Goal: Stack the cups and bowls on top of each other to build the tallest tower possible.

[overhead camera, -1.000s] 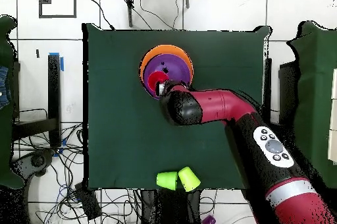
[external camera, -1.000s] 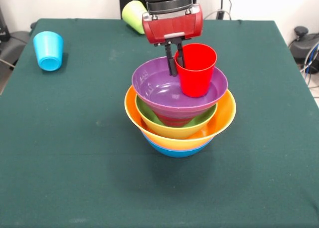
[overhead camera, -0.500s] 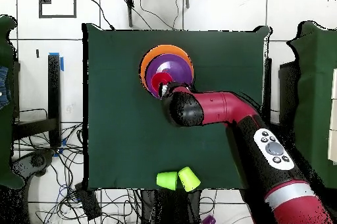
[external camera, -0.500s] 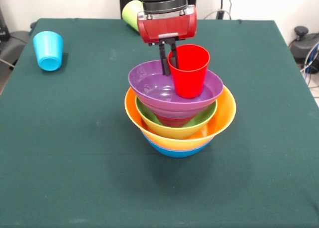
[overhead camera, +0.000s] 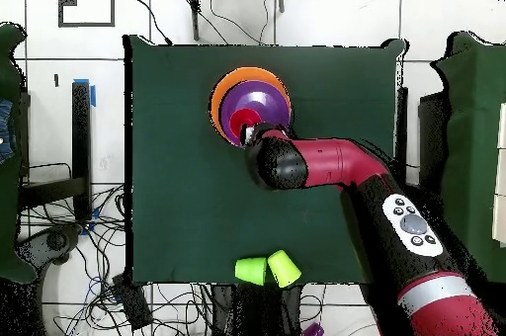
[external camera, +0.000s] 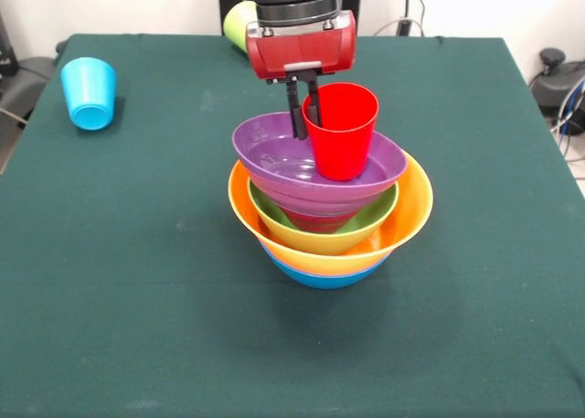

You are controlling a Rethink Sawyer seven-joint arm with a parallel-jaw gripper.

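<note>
A: How are the jaws set?

B: The gripper (external camera: 303, 102) has them pinched on the near wall of the red cup (external camera: 340, 130), one finger inside the rim and one outside. Gripping the rim leaves the cup's base free to go down into something.

A: And where is the cup?

B: Upright, mouth up, low inside the top purple bowl (external camera: 274, 150). Whether its base touches the bowl floor, I cannot tell.

A: Why does that bowl look crooked?

B: It sits tilted, its left rim higher. My guess is the cup or the jaws are pressing on one side.

A: What is under it?

B: The tower (external camera: 329, 235): green bowl (external camera: 274, 219), orange bowl (external camera: 413, 212), a blue one at the bottom, nested mouths up, so they add little height.

A: Other cups?

B: A sky blue cup (external camera: 89, 91) lies on the desk (external camera: 137, 299) far left; a yellow-green cup (external camera: 236, 22) lies behind the arm. Overhead, two cups lie together at the desk's edge.
</note>
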